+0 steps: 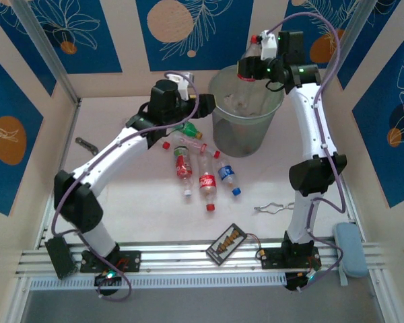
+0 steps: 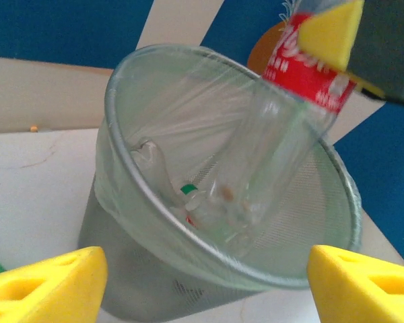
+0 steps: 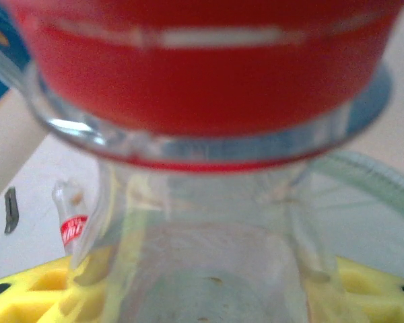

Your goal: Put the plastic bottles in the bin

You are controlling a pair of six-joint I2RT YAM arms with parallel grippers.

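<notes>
Over bin (image 1: 242, 134) rim — tilted bottle (image 2: 269, 155)

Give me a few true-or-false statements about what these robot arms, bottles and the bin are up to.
1. The right gripper holds a red-labelled bottle over the bin. True.
2. The left gripper grips a bottle too. False: its fingers are apart and empty, beside the bin.
3. The bin has nothing in it. False: other bottles lie inside.
4. Several loose bottles lie on the table. True.
5. The black card is in the bin. False: it lies at the table's near edge.
</notes>
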